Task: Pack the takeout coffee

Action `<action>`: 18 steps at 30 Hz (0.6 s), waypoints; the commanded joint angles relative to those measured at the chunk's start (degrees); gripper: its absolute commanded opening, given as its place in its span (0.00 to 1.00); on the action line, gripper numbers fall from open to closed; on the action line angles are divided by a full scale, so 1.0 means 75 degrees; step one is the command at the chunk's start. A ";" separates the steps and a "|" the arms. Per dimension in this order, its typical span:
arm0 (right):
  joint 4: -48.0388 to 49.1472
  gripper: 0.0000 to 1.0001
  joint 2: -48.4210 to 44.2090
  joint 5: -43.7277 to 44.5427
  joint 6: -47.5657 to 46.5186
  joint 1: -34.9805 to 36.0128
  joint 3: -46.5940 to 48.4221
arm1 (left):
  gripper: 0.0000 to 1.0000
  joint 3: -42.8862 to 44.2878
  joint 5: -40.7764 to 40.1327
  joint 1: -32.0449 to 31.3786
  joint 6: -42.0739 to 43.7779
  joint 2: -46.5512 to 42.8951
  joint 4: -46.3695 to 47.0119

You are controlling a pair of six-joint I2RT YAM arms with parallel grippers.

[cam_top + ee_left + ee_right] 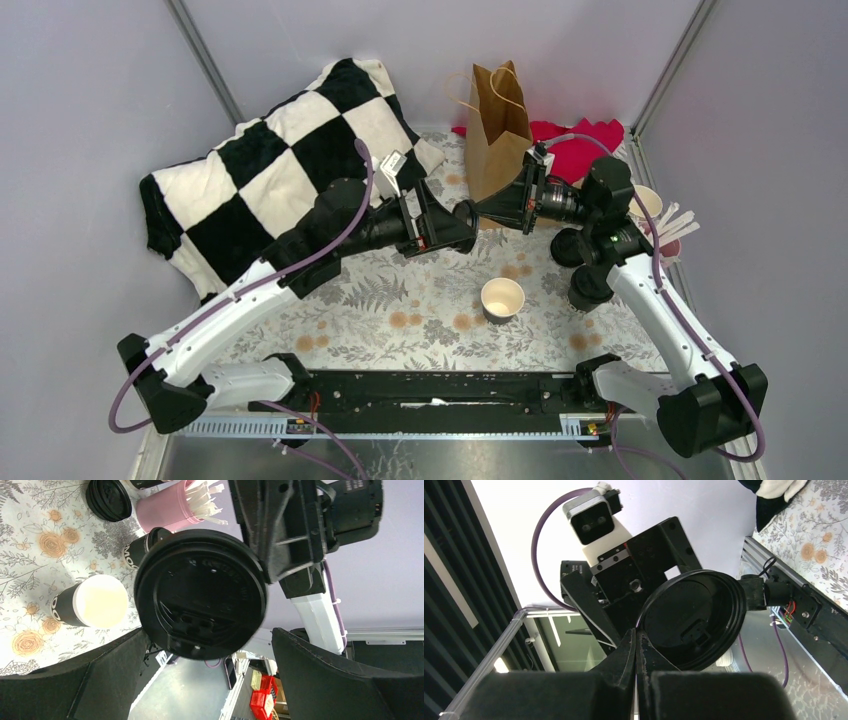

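Observation:
My right gripper [637, 632] is shut on the rim of a round black lid [691, 620] and holds it in the air in front of the brown paper bag [497, 125]. My left gripper [207, 635] faces it with its fingers [320, 675] spread wide on either side of the lid [200, 595]; I cannot tell whether they touch it. In the top view the two grippers meet nose to nose, left [462, 225] and right [487, 210]. A lidless black coffee cup [502, 297] with a cream inside stands on the floral cloth [400, 300], also in the left wrist view [95, 602].
A lidded black cup and a stack of black lids stand under my right arm. A pink cup of wooden stirrers [165, 507] is at the right edge. A checkered pillow [270, 180] lies back left, red cloth [580, 145] behind the bag.

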 commanded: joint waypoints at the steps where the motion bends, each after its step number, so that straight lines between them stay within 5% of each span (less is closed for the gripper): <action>1: 0.0732 0.00 -0.0194 -0.0288 0.0378 0.0096 0.0059 | 0.99 0.0287 0.0097 0.0046 -0.0024 0.0108 0.0252; 18: 0.0691 0.00 -0.0270 -0.0336 0.0288 0.0108 -0.0278 | 0.99 0.0349 0.0052 0.0254 0.0003 0.0051 0.0154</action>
